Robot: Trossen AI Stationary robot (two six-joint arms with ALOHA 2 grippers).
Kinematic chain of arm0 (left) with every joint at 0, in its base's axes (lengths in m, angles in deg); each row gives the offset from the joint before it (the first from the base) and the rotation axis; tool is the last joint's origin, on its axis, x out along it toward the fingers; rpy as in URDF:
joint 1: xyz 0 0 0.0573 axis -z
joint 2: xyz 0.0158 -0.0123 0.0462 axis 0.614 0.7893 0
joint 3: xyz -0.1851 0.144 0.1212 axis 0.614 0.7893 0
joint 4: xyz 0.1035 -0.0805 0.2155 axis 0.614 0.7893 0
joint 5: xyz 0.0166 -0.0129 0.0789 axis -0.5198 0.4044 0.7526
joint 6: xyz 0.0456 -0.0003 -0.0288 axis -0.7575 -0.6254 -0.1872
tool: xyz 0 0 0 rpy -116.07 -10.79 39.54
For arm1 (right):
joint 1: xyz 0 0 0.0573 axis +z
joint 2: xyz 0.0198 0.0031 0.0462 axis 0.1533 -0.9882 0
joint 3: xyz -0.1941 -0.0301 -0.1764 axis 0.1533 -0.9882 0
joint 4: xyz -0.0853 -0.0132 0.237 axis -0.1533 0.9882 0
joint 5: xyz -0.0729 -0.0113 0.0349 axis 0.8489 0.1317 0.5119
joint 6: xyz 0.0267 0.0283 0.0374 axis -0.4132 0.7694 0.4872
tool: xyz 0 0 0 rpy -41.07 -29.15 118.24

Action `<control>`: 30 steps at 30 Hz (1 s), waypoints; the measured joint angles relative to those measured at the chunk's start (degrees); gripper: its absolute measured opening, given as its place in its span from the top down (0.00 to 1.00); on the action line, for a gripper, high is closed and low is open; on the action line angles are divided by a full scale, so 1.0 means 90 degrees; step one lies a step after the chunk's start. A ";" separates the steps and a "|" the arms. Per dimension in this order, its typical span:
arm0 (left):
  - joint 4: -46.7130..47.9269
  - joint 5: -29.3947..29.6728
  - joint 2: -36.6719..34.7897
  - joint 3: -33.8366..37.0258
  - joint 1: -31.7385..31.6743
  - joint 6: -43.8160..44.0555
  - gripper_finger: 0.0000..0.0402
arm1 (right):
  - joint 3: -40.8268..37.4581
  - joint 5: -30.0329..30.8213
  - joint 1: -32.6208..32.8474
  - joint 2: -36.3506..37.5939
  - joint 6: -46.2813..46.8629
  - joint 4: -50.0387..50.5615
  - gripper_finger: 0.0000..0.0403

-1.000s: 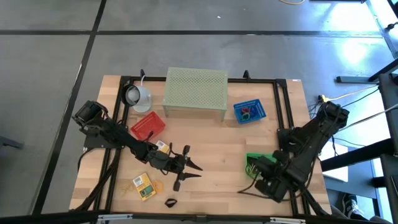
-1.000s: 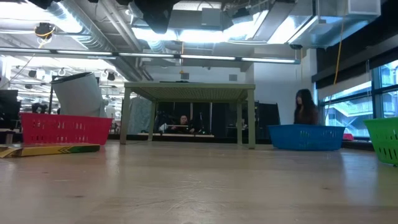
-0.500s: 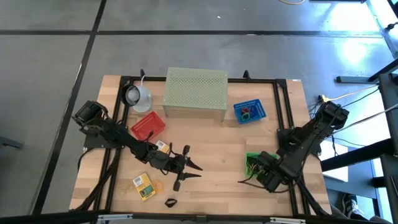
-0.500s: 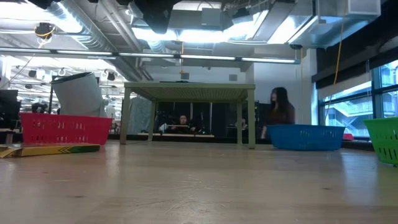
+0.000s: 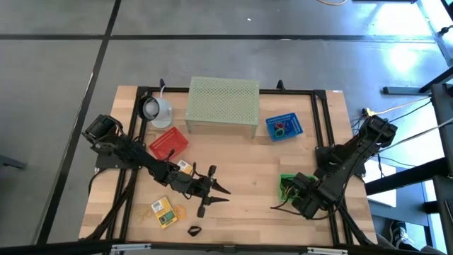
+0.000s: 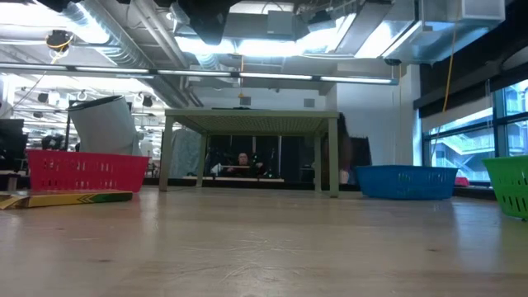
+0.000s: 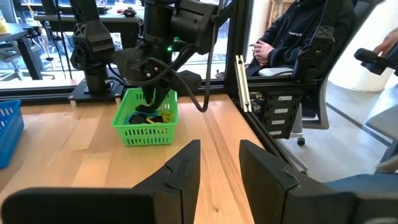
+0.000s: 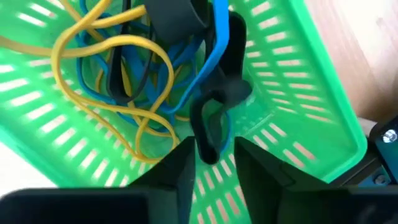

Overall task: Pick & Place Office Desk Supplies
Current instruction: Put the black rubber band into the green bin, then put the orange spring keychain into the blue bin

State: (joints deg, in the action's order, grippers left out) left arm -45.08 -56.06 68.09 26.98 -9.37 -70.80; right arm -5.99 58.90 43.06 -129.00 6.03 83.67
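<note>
My right gripper [image 5: 291,188] hangs over the green basket [image 5: 286,180] at the table's right near side, fingers pointing down into it [image 8: 210,165], opening to let go of a black clip [image 8: 210,127]. Yellow, blue and black loops [image 8: 127,81] lie tangled on the basket floor. My left gripper [image 5: 224,190] waits above the table's near middle, its fingers [image 7: 219,149] open by a narrow gap and touching nothing. Loose on the wood near it lie yellow packets [image 5: 164,211], [image 5: 185,167], thin loops [image 5: 144,212] and a black clip [image 5: 192,230]. My right gripper has the black clip's looped end [image 8: 209,138] loose between the two fingers, coming from above and pointing down. The rest of the clip [image 8: 177,18] reaches down among the loops in the basket; whether it rests on them I cannot tell.
A pale green perforated stand [image 5: 223,105] sits at the far middle, with a blue basket [image 5: 284,127] holding loops to its right. A red basket [image 5: 168,143] and a white cup [image 5: 157,110] sit on the left. Bare wood lies between the two grippers.
My right gripper moved down over the green basket, shifting a little, then kept still. A person in the room beyond the table walked leftward.
</note>
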 joint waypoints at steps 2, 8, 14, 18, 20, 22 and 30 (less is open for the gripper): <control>0.0000 0.0000 0.0000 0.0000 0.0000 0.0015 0.74 | 0.0000 0.0048 0.0000 0.0000 0.0000 0.0002 0.68; 0.0002 -0.0303 0.0000 0.0000 0.0030 0.0973 0.74 | 0.0017 -0.0075 0.0000 0.0000 -0.0148 0.0024 0.56; 0.0149 -0.1078 0.0000 0.0002 0.0472 0.1677 0.72 | 0.0242 -0.0043 -0.0002 0.0000 -0.0147 0.0147 0.50; 0.0408 -0.0739 0.0000 0.0002 0.0924 0.2044 0.72 | 0.0421 0.0338 -0.0002 0.0000 -0.0148 0.0148 0.50; 0.0635 -0.0395 0.0001 0.0002 0.1154 0.2280 0.72 | 0.0505 0.0548 -0.0002 0.0000 -0.0148 0.0148 0.50; 0.0818 -0.0151 0.0004 0.0002 0.1369 0.2395 0.72 | 0.0583 0.0753 -0.0002 0.0000 -0.0159 0.0148 0.50; 0.1930 -0.0041 0.0005 0.0002 0.1948 0.2651 0.72 | 0.0668 0.1617 -0.0005 0.0000 -0.0362 0.0151 0.50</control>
State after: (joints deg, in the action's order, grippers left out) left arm -27.71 -56.43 68.13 27.00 8.16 -46.94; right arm 0.02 73.45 43.01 -129.00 2.78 85.03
